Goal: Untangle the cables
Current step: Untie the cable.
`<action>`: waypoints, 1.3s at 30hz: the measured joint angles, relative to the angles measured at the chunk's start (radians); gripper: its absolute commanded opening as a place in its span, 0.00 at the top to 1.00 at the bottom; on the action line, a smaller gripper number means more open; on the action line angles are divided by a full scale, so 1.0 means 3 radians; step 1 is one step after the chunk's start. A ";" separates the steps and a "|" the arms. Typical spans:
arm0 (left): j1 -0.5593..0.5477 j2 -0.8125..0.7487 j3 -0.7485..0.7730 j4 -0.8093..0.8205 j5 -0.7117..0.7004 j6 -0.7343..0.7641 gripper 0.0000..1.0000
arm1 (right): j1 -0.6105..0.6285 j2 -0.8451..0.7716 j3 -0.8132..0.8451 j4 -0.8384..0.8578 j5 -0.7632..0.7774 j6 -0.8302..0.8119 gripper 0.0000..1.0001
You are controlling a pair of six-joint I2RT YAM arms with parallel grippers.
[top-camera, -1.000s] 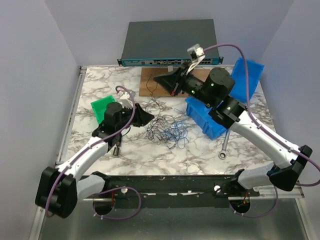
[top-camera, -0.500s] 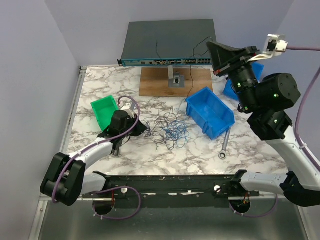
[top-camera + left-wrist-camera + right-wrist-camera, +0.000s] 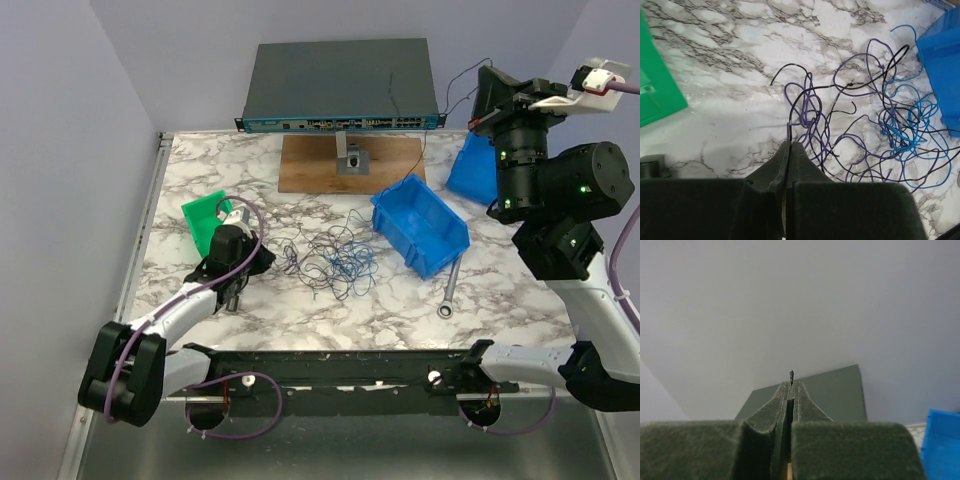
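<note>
The cables (image 3: pixel 335 258) lie as a loose tangle of thin black, purple and blue wires mid-table; they fill the right half of the left wrist view (image 3: pixel 865 130). My left gripper (image 3: pixel 268 258) sits low at the tangle's left edge, shut on a black wire (image 3: pixel 789 131) that runs into the bundle. My right gripper (image 3: pixel 480 95) is raised high at the back right, shut on a black wire whose tip (image 3: pixel 791 375) sticks out above the fingertips. That wire (image 3: pixel 425 140) hangs down from it toward the tangle.
A green bin (image 3: pixel 205 222) is just left of the left gripper. A blue bin (image 3: pixel 420 225) lies right of the tangle, another (image 3: pixel 475 165) behind it. A grey network switch (image 3: pixel 340 85), a wooden board (image 3: pixel 310 165) and a wrench (image 3: pixel 450 290) are also here.
My right arm has swung up and to the right from the wooden board, drawing a black wire out of the tangle. My left gripper has pulled back a little to the left.
</note>
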 measured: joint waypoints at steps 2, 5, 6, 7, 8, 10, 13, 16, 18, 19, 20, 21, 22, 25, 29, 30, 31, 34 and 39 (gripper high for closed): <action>0.0029 -0.0104 -0.0022 -0.0055 -0.0071 -0.0019 1.00 | 0.0000 0.0009 0.0036 0.0005 0.0158 -0.0122 0.99; 0.0051 -0.0313 -0.0060 -0.0126 -0.0196 -0.0055 0.77 | 0.0000 -0.0014 -0.0025 0.0011 0.0390 -0.0224 0.99; 0.0055 -0.0366 -0.0060 -0.0144 -0.0195 -0.0045 0.68 | 0.0000 -0.0047 -0.0107 0.0001 0.0464 -0.0234 0.99; 0.0055 -0.0395 -0.0057 -0.0158 -0.0193 -0.0039 0.61 | 0.0000 -0.0086 -0.0205 -0.0024 0.0528 -0.0233 0.99; 0.0043 -0.0412 -0.0038 -0.0202 -0.0191 -0.0015 0.53 | 0.0000 -0.0128 -0.0314 -0.0048 0.0576 -0.0216 0.99; -0.0014 -0.0413 0.0031 -0.0329 -0.0192 0.0039 0.40 | 0.0000 -0.0205 -0.0530 -0.0163 0.0641 -0.0132 0.99; -0.0195 -0.0441 0.0212 -0.0540 -0.0201 0.0149 0.31 | 0.0000 -0.0226 -0.0701 -0.0464 0.0649 0.0092 0.99; -0.0319 -0.0504 0.0350 -0.0656 -0.0210 0.0215 0.27 | 0.0000 -0.0182 -0.0767 -0.0750 0.0643 0.0287 0.99; -0.0420 -0.0533 0.0458 -0.0696 -0.0206 0.0282 0.25 | 0.0000 -0.0134 -0.0788 -0.0888 0.0645 0.0369 0.99; -0.0446 -0.0532 0.0495 -0.0696 -0.0205 0.0300 0.25 | 0.0000 -0.0112 -0.0796 -0.0928 0.0646 0.0388 0.99; -0.0476 -0.0530 0.0526 -0.0682 -0.0178 0.0333 0.25 | 0.0000 -0.0083 -0.0807 -0.0987 0.0646 0.0416 0.99; -0.0504 -0.0523 0.0551 -0.0668 -0.0141 0.0360 0.25 | 0.0000 -0.0056 -0.0823 -0.1019 0.0646 0.0437 0.99; -0.0533 -0.0495 0.0575 -0.0624 -0.0064 0.0401 0.25 | 0.0000 -0.0024 -0.0832 -0.1049 0.0646 0.0456 0.99; -0.0575 -0.0350 0.0665 -0.0544 0.0122 0.0463 0.25 | 0.0000 0.0075 -0.0833 -0.1109 0.0643 0.0481 0.99; -0.0604 -0.0098 0.0852 -0.0498 0.0342 0.0540 0.27 | -0.0004 0.0196 -0.0802 -0.1193 0.0636 0.0482 0.99; -0.0607 -0.0067 0.0880 -0.0481 0.0388 0.0561 0.28 | -0.0005 0.0231 -0.0769 -0.1205 0.0632 0.0482 0.99; -0.0613 -0.0014 0.0928 -0.0454 0.0472 0.0590 0.29 | -0.0011 0.0263 -0.0727 -0.1217 0.0627 0.0481 0.99; -0.0636 0.0188 0.1101 -0.0393 0.0662 0.0651 0.30 | -0.0023 0.0308 -0.0621 -0.1235 0.0603 0.0481 0.99; -0.0666 0.0687 0.1372 -0.0304 0.0893 0.0651 0.40 | -0.0025 0.0322 -0.0413 -0.1256 0.0563 0.0479 0.99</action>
